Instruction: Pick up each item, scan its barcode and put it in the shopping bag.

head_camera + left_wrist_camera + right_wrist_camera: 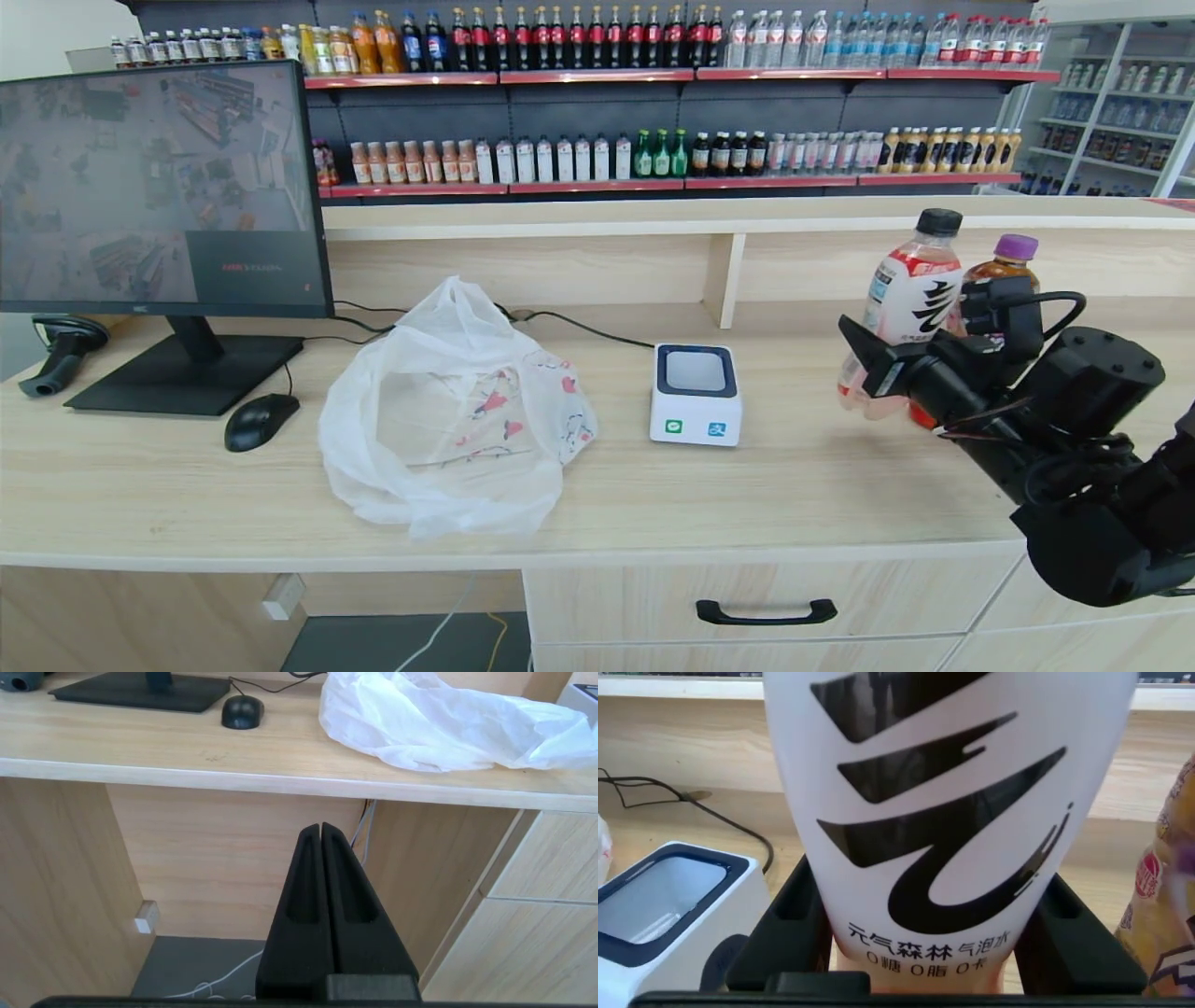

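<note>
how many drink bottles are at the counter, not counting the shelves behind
2. The black-capped bottle is held in the right hand at the right end of the counter; the purple-capped bottle is just behind it, partly hidden. The bag might hide more.

Matte black arm and claws.
The right arm [1083, 439] is a chain of fat, rounded black housings with a thin black cable [1064, 303] looping over the wrist; the right claw [878, 373] and left claw [320, 840] carry long tapering black fingers with shallow recesses.
</note>
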### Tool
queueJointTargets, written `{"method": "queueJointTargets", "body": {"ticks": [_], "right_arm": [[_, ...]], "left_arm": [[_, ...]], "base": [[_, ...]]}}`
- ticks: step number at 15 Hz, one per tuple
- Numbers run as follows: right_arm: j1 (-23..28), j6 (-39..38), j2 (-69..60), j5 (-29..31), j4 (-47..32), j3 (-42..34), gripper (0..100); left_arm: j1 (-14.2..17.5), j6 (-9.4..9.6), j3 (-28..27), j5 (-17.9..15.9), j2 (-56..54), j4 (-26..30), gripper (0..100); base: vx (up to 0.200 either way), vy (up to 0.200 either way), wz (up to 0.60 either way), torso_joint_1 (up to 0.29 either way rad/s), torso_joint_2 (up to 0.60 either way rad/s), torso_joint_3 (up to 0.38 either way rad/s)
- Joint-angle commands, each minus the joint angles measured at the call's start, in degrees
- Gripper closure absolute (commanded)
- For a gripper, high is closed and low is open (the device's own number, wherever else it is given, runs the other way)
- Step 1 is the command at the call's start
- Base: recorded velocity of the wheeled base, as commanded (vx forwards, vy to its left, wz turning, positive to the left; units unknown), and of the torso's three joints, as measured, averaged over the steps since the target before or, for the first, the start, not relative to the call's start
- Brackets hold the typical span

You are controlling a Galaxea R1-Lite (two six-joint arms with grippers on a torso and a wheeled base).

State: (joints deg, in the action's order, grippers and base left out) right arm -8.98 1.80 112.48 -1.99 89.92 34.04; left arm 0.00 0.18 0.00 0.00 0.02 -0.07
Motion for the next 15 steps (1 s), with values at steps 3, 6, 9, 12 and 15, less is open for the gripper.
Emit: {"method": "queueJointTargets", "body": {"ticks": [3,6,9,12,15], "right_arm": [[-2.1,0.0,-5.7,0.0,0.1,-4.0,100],[-2.6,0.0,-9.3,-0.1,0.1,-7.8,100],[-4.6,0.0,-13.2,-0.1,0.1,-12.0,100],[-7.0,0.0,-16.6,-0.1,0.1,-15.6,100],[-7.2,0.0,-18.7,0.0,0.1,-17.8,100]], "left_arm": [[0.0,-0.01,0.0,0.0,0.0,0.0,100],[0.0,-0.01,0.0,0.0,0.0,0.0,100],[0.0,-0.01,0.0,0.0,0.0,0.0,100],[0.0,-0.01,0.0,0.0,0.0,0.0,100],[0.0,-0.01,0.0,0.0,0.0,0.0,100]], "base": [[0.000,0.000,0.00,0.000,0.00,0.000],[0.000,0.000,0.00,0.000,0.00,0.000],[0.000,0.000,0.00,0.000,0.00,0.000],[0.000,0.000,0.00,0.000,0.00,0.000],[0.000,0.000,0.00,0.000,0.00,0.000]]}}
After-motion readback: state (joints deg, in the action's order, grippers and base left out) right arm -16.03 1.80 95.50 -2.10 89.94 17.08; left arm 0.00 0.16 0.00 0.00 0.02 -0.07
